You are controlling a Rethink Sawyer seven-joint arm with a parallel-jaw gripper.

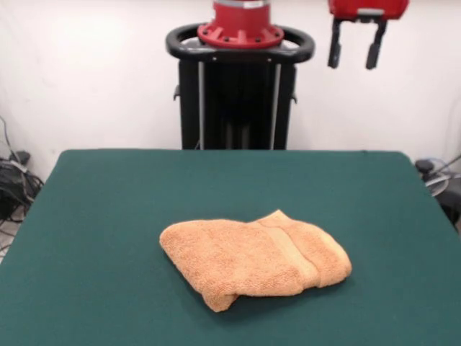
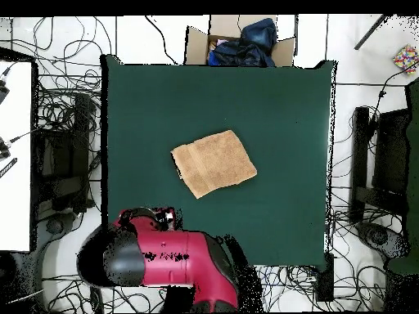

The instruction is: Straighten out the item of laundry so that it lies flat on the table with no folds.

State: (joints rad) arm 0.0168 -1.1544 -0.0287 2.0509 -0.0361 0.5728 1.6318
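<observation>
In the front view you see the orange-tan terry cloth towel (image 1: 256, 261) lying on the large rectangular table with the dark green felt-like top (image 1: 108, 216), a little toward the near edge and slightly right of the table's middle. The towel is folded over on itself: an upper layer lies across a lower one, and a woven band runs diagonally across its right part. Its left end is rounded and thick, and a small peak rises along its far edge. A doubled corner points toward the near edge of the table.

In the overhead view the same towel (image 2: 214, 163) appears as a compact, roughly four-sided shape turned at an angle to the table's edges, close to the middle of the green top (image 2: 278, 106), with bare felt on all sides of it.

The black two-fingered gripper (image 1: 355, 54) hangs from the red arm at the top right of the front view, high above the table and well apart from the towel. Its two fingers (image 1: 374, 50) point downward with a clear gap between them, and you can see nothing held there.

In the overhead view the red and black arm (image 2: 164, 257) lies over the table's bottom-left edge. A cardboard box holding dark blue cloth (image 2: 241, 42) sits just beyond the opposite edge, and tangled cables (image 2: 61, 106) cover the floor around the table.
</observation>
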